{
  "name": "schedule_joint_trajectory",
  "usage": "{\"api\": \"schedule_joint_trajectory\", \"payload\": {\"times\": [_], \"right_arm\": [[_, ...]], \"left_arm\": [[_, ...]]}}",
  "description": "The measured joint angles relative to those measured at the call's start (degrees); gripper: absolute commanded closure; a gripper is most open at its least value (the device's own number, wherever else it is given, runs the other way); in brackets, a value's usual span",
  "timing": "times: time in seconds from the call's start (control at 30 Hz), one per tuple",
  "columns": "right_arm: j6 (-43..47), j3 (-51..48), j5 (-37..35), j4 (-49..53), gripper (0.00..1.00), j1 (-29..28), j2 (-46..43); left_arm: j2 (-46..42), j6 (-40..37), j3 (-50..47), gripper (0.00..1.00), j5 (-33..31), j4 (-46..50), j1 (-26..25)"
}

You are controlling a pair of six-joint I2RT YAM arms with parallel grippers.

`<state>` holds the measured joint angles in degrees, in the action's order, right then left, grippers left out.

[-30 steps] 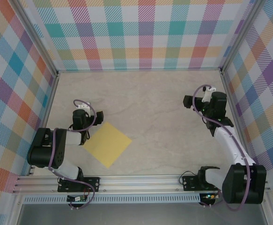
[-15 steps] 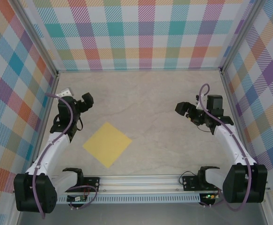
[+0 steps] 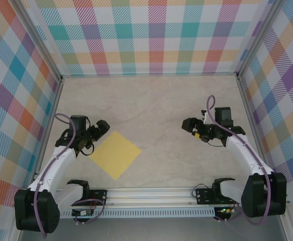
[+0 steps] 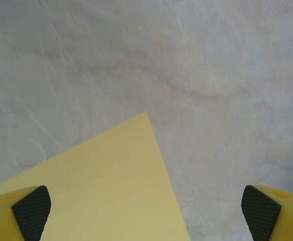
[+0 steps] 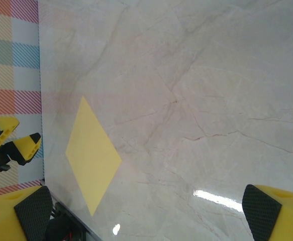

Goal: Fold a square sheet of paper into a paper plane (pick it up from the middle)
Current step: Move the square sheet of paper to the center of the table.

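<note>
The thin, bright-yellow square sheet of paper (image 3: 115, 154) lies flat and unfolded on the pale marble-pattern table (image 3: 156, 100), near-left of centre. The left gripper (image 3: 101, 128) hovers by its far-left edge, jaws fully spread and empty. The right gripper (image 3: 189, 124), well apart to the right, is likewise wide and empty. Expect light, limp, slippery paper that creases easily. Pinch it at the middle.

One square sheet of paper (image 3: 115, 154), two arms (image 3: 56, 168) (image 3: 244, 153) — two fingers (image 4: 31, 211) each
</note>
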<state>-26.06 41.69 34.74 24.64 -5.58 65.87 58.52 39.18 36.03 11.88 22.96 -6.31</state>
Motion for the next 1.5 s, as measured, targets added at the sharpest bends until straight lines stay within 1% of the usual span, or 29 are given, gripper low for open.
{"api": "schedule_joint_trajectory", "payload": {"times": [0.1, 0.2, 0.4, 0.63, 0.87, 1.03, 1.17, 1.4, 1.5], "right_arm": [[0.2, 0.0, 0.7, 0.5, 0.00, -0.5, 1.1], [-0.1, 0.0, 2.0, 1.9, 0.00, -1.1, 3.1], [-0.5, -2.1, 2.9, 3.2, 0.00, -4.5, 4.5], [-1.9, -4.2, 1.1, 3.5, 0.00, -6.5, 3.1], [-4.4, -4.2, -1.6, 3.3, 0.00, -9.7, 1.8], [-5.6, -4.2, -3.4, 3.2, 0.00, -11.1, 2.1], [-6.8, -4.5, -4.3, 2.2, 0.00, -11.5, 2.6], [-7.8, -5.0, -5.5, 1.1, 0.00, -12.4, 4.9], [-7.8, -5.2, -6.1, 1.0, 0.00, -12.4, 5.8]], "left_arm": [[2.1, 1.6, -0.3, 0.00, 0.4, 1.1, -2.6], [3.6, 3.5, -1.2, 0.00, 1.4, 1.1, -4.1], [5.6, 5.0, -1.9, 0.00, 1.8, 0.4, -7.8], [8.9, 5.1, -3.7, 0.00, 2.0, -3.9, -9.5], [13.4, 4.0, -0.6, 0.00, 0.5, -4.8, -10.5], [19.6, 4.3, -0.5, 0.00, 1.6, -10.0, -11.0], [22.9, 4.7, 2.0, 0.00, 1.3, -10.4, -12.0], [28.2, 5.3, 5.1, 0.00, 1.6, -14.3, -13.5], [31.4, 5.3, 7.9, 0.00, 1.3, -15.6, -15.4]]}}
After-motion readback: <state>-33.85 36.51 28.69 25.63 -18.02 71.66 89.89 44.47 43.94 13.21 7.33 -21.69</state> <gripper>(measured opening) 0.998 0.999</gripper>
